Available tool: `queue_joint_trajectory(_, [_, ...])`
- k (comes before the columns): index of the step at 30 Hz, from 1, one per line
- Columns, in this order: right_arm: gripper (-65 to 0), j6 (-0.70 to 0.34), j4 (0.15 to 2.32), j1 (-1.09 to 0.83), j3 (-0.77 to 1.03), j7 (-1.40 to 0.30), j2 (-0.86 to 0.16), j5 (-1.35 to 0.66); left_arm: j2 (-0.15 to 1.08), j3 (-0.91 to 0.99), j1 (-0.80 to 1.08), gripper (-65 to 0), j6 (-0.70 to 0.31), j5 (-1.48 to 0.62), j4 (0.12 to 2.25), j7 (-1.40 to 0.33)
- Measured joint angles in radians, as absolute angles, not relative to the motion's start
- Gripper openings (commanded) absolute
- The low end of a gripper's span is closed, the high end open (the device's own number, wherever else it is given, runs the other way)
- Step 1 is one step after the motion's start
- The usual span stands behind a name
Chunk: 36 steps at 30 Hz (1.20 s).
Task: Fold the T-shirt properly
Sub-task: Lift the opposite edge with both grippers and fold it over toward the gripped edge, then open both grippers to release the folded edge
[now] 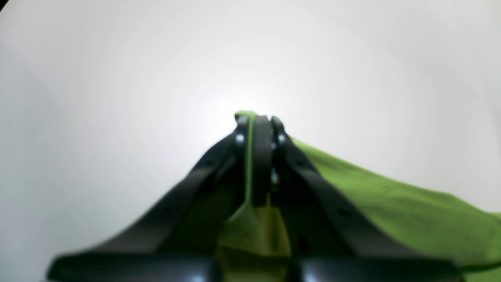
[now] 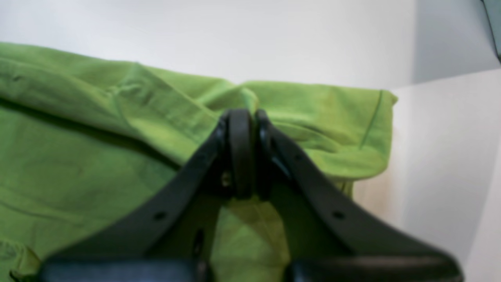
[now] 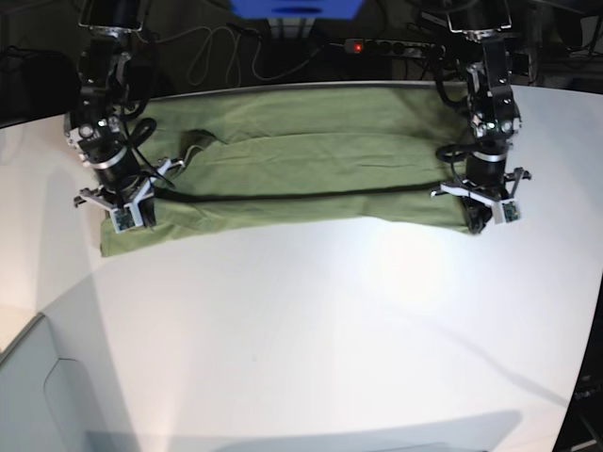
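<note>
We see both arms angled down over the white table, left gripper and right gripper each pinched onto the wrinkled olive-green cotton T-shirt.

no text, label, brand, number or sign can be read in any view; the t-shirt is plain and the bench unmarked.

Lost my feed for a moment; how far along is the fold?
Done: the T-shirt lies across the table as a long band, one lengthwise fold made. In hand: the left gripper and right gripper each pinch an end of its front edge. Left: crosswise folds into a compact rectangle.
</note>
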State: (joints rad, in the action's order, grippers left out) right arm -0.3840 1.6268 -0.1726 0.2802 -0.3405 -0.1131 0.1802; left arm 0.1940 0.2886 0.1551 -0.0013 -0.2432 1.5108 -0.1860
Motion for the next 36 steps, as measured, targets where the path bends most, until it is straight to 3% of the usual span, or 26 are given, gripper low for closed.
queue_joint_trajectory(6, [-65.0,-0.384,1.627,-0.178,0.3,-0.34,-0.112,0.179,0.197,0.284,0.166,-65.0,-0.001,-0.243,1.497,-0.107])
queue_joint_trajectory(29, [-64.7,-0.384,1.625,-0.178,0.324,-0.348,-0.113,0.18,0.2,0.277,0.216,-65.0,-0.002,-0.243,1.49,-0.107])
queue_joint_trajectory(32, [-55.8,-0.384,1.625,-0.178,0.323,-0.349,-0.113,0.18,0.2,0.277,0.23,-65.0,-0.001,-0.243,1.49,-0.107])
queue_joint_trajectory(36, [-36.7,-0.384,1.623,-0.178,0.324,-0.349,-0.113,0.181,0.199,0.278,0.241,-50.7,0.0,-0.243,1.492,-0.109])
